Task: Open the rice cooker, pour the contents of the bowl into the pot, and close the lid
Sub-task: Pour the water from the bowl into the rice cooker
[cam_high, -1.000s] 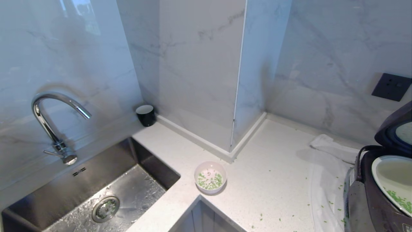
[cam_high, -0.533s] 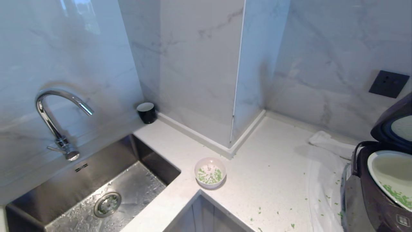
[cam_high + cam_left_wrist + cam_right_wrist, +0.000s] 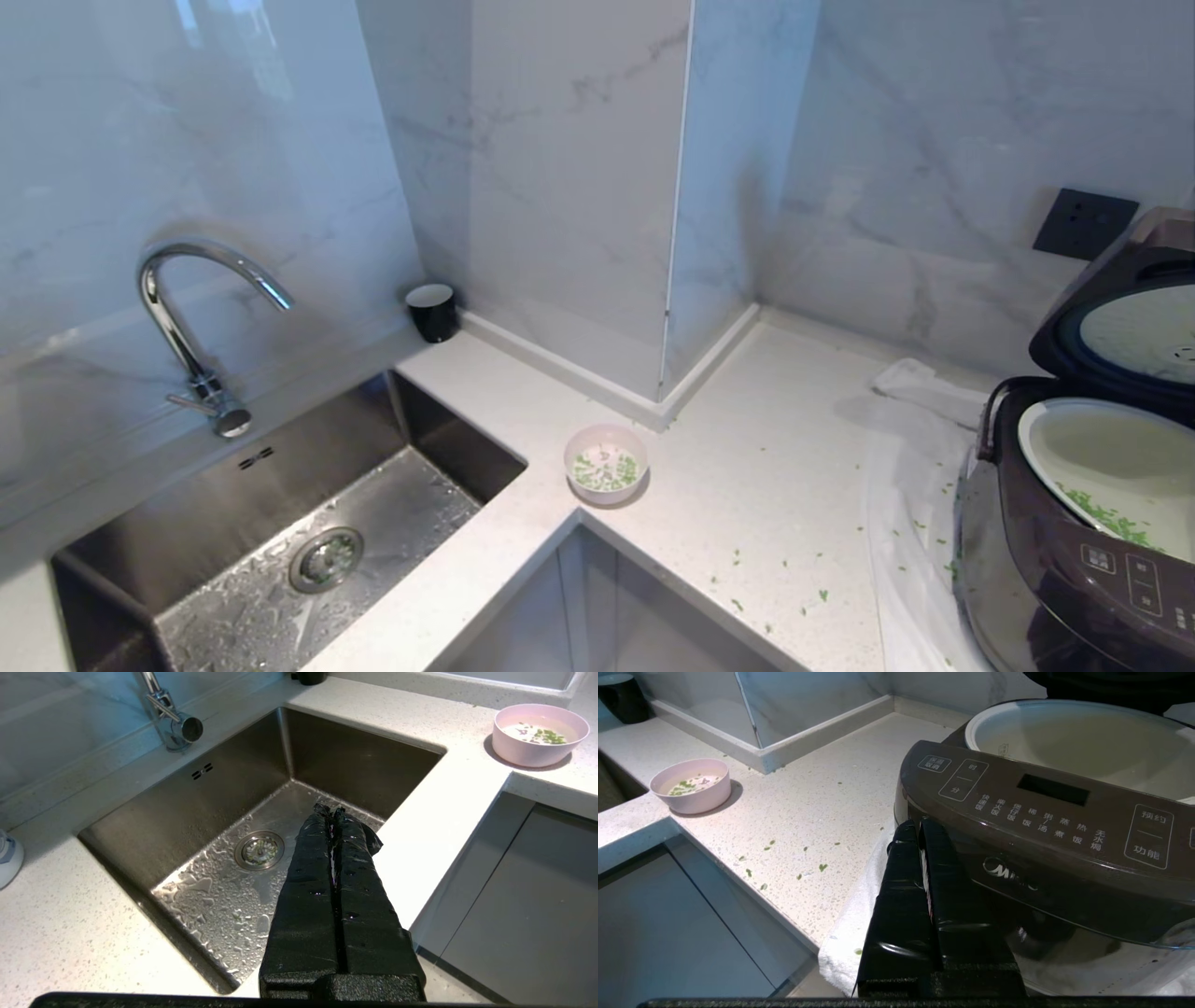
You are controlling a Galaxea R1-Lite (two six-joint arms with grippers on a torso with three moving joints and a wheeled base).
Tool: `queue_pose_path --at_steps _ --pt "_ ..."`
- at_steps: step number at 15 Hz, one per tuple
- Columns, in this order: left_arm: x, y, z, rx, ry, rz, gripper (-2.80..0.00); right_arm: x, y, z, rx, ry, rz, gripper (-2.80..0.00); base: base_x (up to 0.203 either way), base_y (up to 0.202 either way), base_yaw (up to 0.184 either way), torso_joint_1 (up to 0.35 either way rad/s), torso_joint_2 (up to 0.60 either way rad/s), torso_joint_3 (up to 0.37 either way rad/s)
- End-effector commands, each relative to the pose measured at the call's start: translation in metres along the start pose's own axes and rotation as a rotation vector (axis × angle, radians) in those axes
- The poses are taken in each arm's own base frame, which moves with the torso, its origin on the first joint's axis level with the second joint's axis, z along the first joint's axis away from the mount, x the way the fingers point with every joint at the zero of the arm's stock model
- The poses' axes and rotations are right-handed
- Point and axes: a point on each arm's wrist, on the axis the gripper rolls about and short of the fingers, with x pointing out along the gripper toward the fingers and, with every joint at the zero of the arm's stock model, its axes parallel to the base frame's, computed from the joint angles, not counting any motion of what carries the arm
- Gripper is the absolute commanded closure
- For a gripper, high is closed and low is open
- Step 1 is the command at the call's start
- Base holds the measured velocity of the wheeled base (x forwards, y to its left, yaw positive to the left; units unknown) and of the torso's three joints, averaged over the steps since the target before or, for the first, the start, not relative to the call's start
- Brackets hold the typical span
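While lid (image 3: 1120, 317) stands raised, bowl (image 3: 690, 791) well apart from pressed-together right gripper (image 3: 918, 828).

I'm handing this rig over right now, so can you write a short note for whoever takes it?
Left gripper: shut, empty, above the sink.
Right gripper: shut, empty, just in front of the rice cooker.
Lid is up; the pot already holds some green bits.
The bowl stands upright on the counter by the sink corner with green bits inside; more are scattered on the counter.
Left: close the lid.
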Motion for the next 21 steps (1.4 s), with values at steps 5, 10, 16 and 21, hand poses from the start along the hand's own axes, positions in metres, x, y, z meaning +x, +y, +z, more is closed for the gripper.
queue_pose_path --at_steps 5,10,16,21 --pt "0.0001 0.0000 0.0001 -0.003 0.002 -0.001 0.00 0.0000 0.0000 0.0000 0.002 0.000 0.001 0.00 0.000 0.000 0.000 0.000 0.00 0.000" --pt "0.0002 0.0000 0.0001 -0.004 0.003 -0.001 0.00 0.0001 0.0000 0.0000 0.003 0.001 0.001 0.00 0.000 0.000 0.000 0.000 0.00 0.000" --pt "0.0001 0.0000 0.0001 -0.006 0.002 -0.001 0.00 0.0000 0.0000 0.0000 0.002 0.000 0.001 0.00 0.003 0.005 -0.084 0.002 0.00 0.002" --pt "0.0001 0.0001 0.0001 -0.006 0.002 -0.001 0.00 0.0000 0.0000 0.0000 0.003 0.000 0.001 0.00 0.003 0.005 -0.178 0.003 0.00 0.002"
